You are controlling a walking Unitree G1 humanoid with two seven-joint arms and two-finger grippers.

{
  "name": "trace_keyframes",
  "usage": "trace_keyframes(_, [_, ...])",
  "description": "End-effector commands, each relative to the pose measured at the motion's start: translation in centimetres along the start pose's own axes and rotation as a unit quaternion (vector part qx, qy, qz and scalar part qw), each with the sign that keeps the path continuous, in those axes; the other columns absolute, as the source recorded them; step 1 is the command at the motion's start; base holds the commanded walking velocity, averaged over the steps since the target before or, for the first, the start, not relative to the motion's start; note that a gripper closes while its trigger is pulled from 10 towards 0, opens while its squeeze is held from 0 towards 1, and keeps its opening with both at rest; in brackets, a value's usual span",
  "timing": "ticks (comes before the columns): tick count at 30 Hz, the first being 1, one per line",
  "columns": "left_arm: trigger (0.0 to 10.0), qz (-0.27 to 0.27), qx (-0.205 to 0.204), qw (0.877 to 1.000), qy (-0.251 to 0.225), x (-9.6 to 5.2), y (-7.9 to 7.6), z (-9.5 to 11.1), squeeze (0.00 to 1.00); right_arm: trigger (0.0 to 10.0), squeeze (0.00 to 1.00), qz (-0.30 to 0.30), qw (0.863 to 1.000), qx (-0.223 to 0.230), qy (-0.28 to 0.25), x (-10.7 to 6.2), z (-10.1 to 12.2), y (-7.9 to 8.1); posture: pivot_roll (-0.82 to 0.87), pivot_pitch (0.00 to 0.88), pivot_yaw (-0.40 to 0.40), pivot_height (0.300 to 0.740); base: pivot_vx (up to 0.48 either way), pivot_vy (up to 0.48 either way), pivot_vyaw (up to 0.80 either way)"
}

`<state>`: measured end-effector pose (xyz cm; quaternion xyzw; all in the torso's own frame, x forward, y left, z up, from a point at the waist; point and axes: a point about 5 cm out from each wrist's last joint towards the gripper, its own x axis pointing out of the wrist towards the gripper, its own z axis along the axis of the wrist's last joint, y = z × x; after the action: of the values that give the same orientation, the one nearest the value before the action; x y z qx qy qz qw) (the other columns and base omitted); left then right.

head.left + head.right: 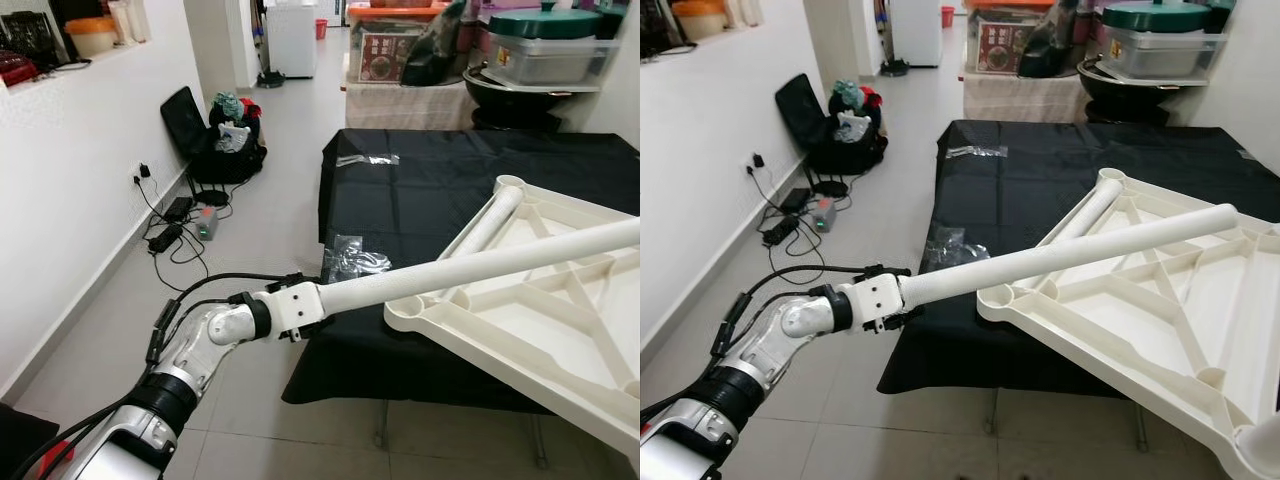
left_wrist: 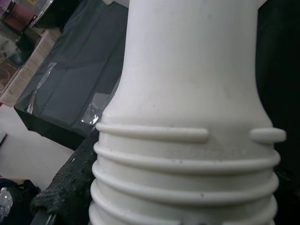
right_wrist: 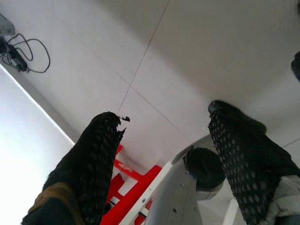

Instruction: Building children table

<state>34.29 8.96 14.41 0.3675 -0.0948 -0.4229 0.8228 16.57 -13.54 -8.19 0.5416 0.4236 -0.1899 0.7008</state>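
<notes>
A white plastic children's tabletop (image 1: 560, 330) lies upside down on the black-covered table (image 1: 430, 190), its ribbed underside up, with one white leg (image 1: 492, 222) fitted at its near right corner. My left gripper (image 1: 300, 310) is shut on the threaded end of a long white table leg (image 1: 480, 265) and holds it nearly level above the tabletop. The leg's ribbed end (image 2: 187, 154) is close up in the left wrist view, a black finger (image 2: 70, 183) beside it. My right gripper (image 3: 164, 140) hangs open over the tiled floor.
Clear plastic bags (image 1: 352, 260) lie at the table's near left edge and one (image 1: 367, 159) farther back. A black bag (image 1: 225, 140), a power strip and cables (image 1: 175, 230) lie along the left wall. Boxes and a bowl (image 1: 510, 80) stand behind the table.
</notes>
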Motion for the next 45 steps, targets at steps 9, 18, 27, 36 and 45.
trace_keyframes(9, [10.0,0.009,0.001,1.0,0.003,-0.1,0.5,-0.2,0.0,10.0,0.0,0.544,0.804,-0.095,-0.222,-14.2,6.3,32.2,0.05,0.0,-0.011,0.74,0.0,0.0,0.0])
trace_keyframes(18, [10.0,0.009,0.002,1.0,0.003,-0.1,0.5,-0.2,0.0,10.0,0.0,0.543,0.805,-0.096,-0.22,-14.5,6.2,32.3,0.05,0.0,-0.013,0.74,0.0,0.0,0.0])
trace_keyframes(27, [10.0,0.009,0.002,1.0,0.002,0.0,0.5,-0.1,0.0,10.0,0.0,0.55,0.801,-0.101,-0.213,-14.6,5.9,32.4,0.05,0.0,-0.012,0.74,0.0,0.0,0.0])
trace_keyframes(36, [10.0,0.008,0.004,1.0,0.001,0.0,0.5,-0.1,0.0,10.0,0.0,0.561,0.793,-0.105,-0.213,-15.0,5.6,32.4,0.05,0.0,-0.008,0.74,0.0,0.0,0.0])
trace_keyframes(45, [10.0,0.008,0.004,1.0,0.001,0.1,0.6,-0.1,0.0,10.0,0.0,0.567,0.788,-0.108,-0.213,-15.3,5.5,32.3,0.05,0.0,-0.007,0.74,0.0,0.0,0.0])
